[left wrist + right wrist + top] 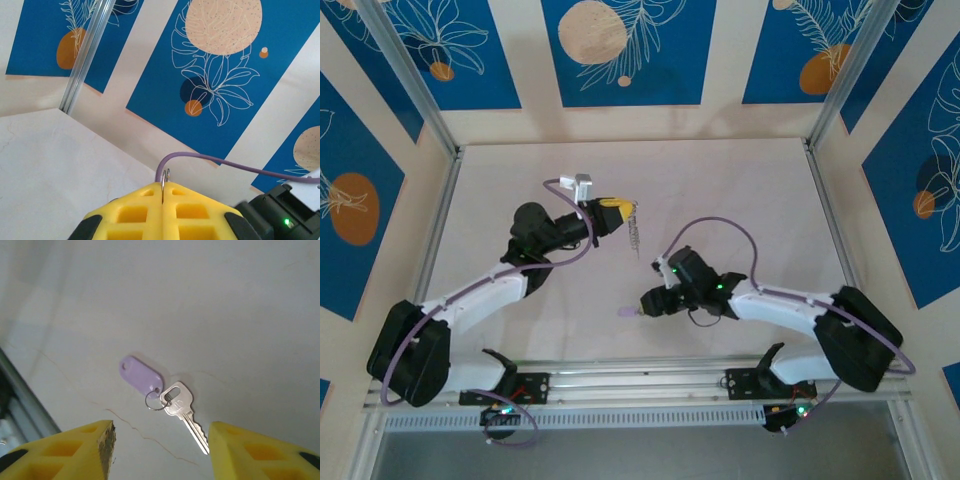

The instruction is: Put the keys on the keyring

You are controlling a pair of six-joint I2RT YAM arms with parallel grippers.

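Observation:
The key (pixel 184 407) is silvery and lies flat on the white table, joined by a small wire ring to a lilac plastic tag (pixel 141 376). My right gripper (pixel 161 434) hovers over it, open, its yellow fingers (pixel 95 447) on either side and the key's blade tip close to the right one. From above, the tag (pixel 625 312) shows just left of the right gripper (pixel 644 304). My left gripper (pixel 620 213) is raised and shut on the grey keyring (pixel 635 237), which hangs below it. A thin metal edge of the keyring (pixel 165 177) sticks out between the pressed yellow pads (pixel 135 215).
A hairline crack (pixel 145 436) runs across the table near the key. A metal frame rail (pixel 650 385) borders the near edge, and an upright post (pixel 85 55) stands at a corner. Purple cables (pixel 720 225) loop off both arms.

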